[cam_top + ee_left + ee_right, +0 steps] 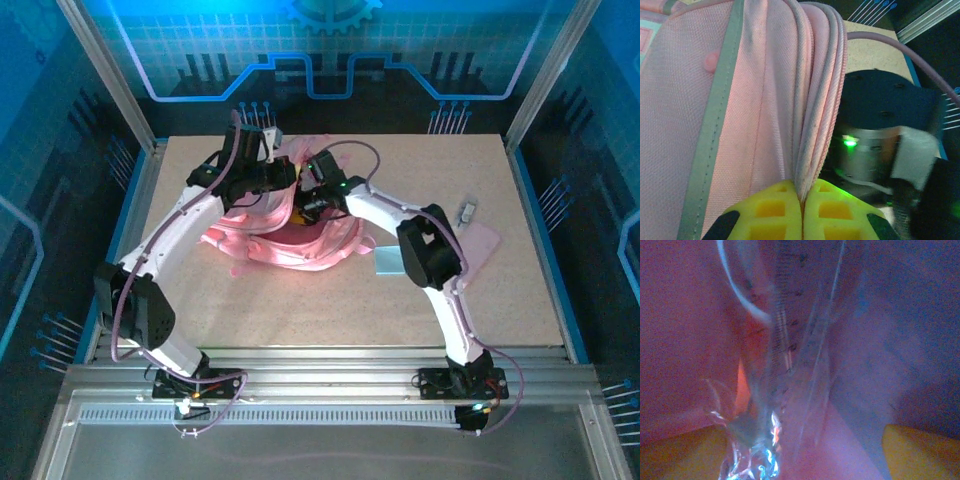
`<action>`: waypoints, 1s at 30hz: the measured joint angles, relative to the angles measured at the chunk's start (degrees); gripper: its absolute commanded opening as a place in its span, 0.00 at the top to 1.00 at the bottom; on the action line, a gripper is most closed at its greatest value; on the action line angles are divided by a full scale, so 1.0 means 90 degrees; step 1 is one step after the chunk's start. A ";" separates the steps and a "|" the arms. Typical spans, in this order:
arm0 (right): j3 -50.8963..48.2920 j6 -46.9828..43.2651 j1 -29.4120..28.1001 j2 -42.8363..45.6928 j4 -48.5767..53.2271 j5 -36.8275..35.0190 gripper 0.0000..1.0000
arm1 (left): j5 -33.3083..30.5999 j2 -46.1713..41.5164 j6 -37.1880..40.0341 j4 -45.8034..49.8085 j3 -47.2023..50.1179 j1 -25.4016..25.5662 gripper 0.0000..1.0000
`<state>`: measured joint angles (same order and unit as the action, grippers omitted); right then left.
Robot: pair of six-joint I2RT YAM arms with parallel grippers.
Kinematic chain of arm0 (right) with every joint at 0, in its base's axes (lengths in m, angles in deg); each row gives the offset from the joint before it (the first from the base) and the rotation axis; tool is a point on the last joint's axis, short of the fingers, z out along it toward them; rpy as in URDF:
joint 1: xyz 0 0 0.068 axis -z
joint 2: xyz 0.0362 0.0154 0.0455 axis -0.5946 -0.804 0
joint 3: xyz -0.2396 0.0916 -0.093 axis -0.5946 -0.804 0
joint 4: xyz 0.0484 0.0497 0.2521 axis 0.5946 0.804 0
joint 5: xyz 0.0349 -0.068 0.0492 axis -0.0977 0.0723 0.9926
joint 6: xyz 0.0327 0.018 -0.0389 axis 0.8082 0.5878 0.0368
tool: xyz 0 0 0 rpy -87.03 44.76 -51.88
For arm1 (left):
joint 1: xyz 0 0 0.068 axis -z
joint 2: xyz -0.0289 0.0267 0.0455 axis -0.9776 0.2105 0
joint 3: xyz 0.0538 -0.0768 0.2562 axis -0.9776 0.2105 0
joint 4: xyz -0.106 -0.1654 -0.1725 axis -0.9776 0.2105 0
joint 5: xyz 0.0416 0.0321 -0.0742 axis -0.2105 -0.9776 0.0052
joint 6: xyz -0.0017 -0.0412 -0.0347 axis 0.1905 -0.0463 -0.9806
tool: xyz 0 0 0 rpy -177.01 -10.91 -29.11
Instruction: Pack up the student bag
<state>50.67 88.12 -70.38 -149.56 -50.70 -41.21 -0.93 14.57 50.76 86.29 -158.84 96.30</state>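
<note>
Left jaws clamp the student bag (290, 250), its long axis running left-right.

Speckled table (300, 310) with student bag (290, 245), pale square (385, 262), pink sheet (482, 245)

This is looking like a robotics lab cell: aluminium posts (100, 70) are framing a counter (300, 310), blue circuit-print panels (330, 40) are walling it in, and two arms (385, 212) are sitting bolted to a slotted rail (330, 385).

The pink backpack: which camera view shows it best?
Top external: the backpack lies on the table, its outline mostly visible. Left wrist gives a close-up of its edge; right wrist is blurred pink, possibly its inside.
</note>
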 measured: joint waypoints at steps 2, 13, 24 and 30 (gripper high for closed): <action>-0.0408 -0.0299 0.0175 0.0585 0.0389 -0.0177 0.18 | 0.0002 -0.0080 -0.0083 -0.0206 0.0221 -0.0017 1.00; -0.2378 -0.1724 0.2030 0.3963 0.1887 -0.1430 0.15 | 0.0138 -0.0119 -0.0296 -0.0641 0.0491 -0.0087 1.00; -0.3983 -0.2642 0.4231 0.4762 0.3446 -0.4235 0.00 | 0.0182 -0.0233 -0.0352 -0.0930 0.0755 -0.0087 1.00; -0.4447 -0.2584 0.4867 0.4401 0.3300 -0.4583 0.00 | 0.0221 -0.0245 -0.0393 -0.0967 0.0811 -0.0087 1.00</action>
<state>10.65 64.87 -26.58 -109.96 -21.00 -82.46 1.06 12.36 47.22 77.59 -151.54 95.52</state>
